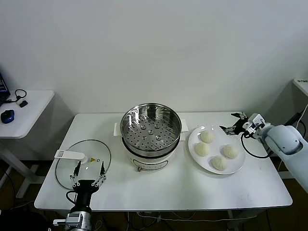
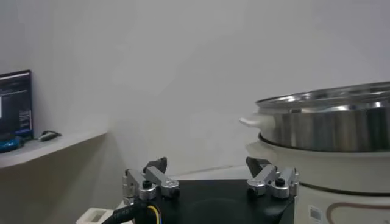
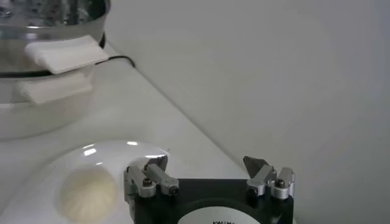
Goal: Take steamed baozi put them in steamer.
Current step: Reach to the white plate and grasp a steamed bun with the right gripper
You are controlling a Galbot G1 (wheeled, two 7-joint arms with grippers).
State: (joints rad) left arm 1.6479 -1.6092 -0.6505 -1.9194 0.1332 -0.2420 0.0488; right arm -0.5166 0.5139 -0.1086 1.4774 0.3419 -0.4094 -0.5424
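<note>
- Head view: the steamer (image 1: 150,136) stands in the middle of the white table (image 1: 192,192), its lid off and the perforated tray (image 1: 150,131) inside bare.
- To the robot's right of it, close beside but apart, lies the white plate (image 1: 237,166) carrying all four steamed baozi (image 1: 201,149), set in a loose diamond.
- The right gripper (image 1: 233,121) hovers at the plate's far right edge, just beyond the farthest bun; its fingers stand wide apart and hold nothing.
- The glass lid (image 1: 83,162) with its white handle (image 1: 69,155) lies flat on the table to the robot's left of the steamer.
- The left gripper (image 1: 88,173) hovers at the near edge of the lid, fingers spread, empty.
- A side desk (image 1: 33,108) at far left holds a blue mouse (image 1: 7,116).
- Left wrist view: the left gripper (image 2: 211,176) shows both fingers well apart with nothing between them. The steamer (image 2: 332,131) rises close by, steel rim above its white base, one white side handle (image 2: 255,121) jutting out.
- Right wrist view: the right gripper (image 3: 208,175) has its fingers spread wide and empty, above the rim of the white plate (image 3: 103,155). One of the steamed baozi (image 3: 88,193) lies on the plate well below the fingertips (image 3: 156,165), to the left. The steamer (image 3: 46,61) stands farther off with its white handles towards the camera.
</note>
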